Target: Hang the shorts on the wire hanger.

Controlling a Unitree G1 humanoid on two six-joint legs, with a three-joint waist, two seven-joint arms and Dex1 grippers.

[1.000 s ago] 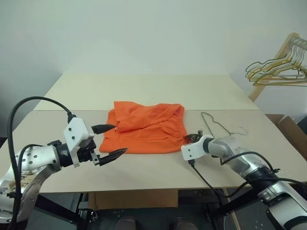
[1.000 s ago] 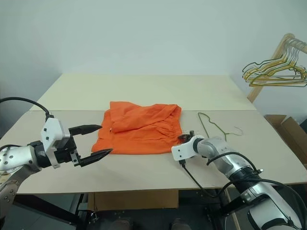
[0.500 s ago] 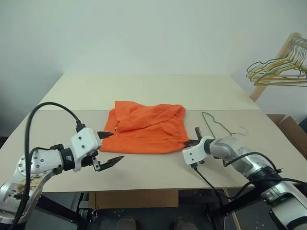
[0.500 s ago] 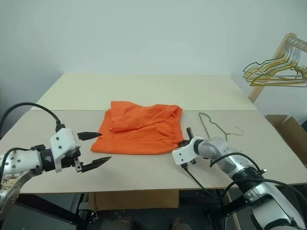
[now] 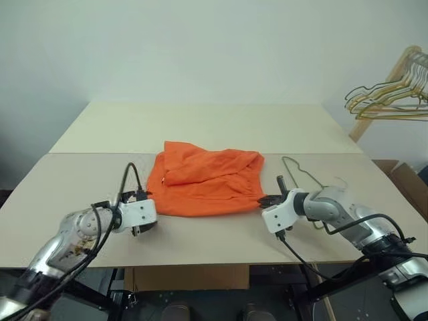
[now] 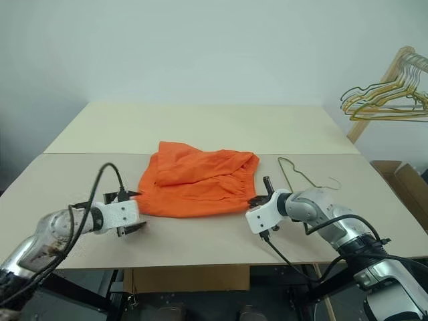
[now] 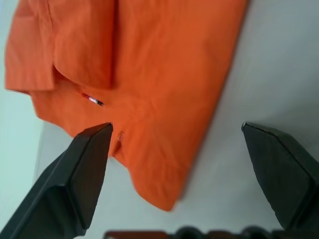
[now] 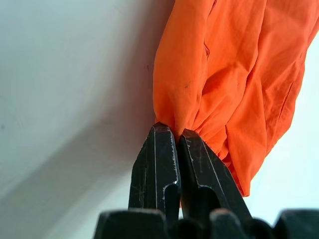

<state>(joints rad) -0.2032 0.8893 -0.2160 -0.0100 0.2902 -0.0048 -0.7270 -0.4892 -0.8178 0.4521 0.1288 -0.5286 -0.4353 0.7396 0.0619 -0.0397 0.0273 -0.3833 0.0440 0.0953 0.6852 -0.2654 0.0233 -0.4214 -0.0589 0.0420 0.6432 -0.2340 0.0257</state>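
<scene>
bright orange fabric shorts [image 5: 206,180] lie crumpled mid-table; right gripper [image 8: 175,137] pinches their waistband corner shut, probably to lift; left gripper [image 7: 179,164] gapes wide around the opposite corner; thin greyish wire hanger [image 5: 302,174] waits beside

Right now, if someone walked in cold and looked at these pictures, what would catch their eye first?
The bright orange shorts crumpled mid-table stand out at once. The right gripper is shut on the gathered edge of the shorts nearest it, while the left gripper is wide open at the opposite corner. A thin wire hanger lies flat on the table just beyond the right gripper.
</scene>
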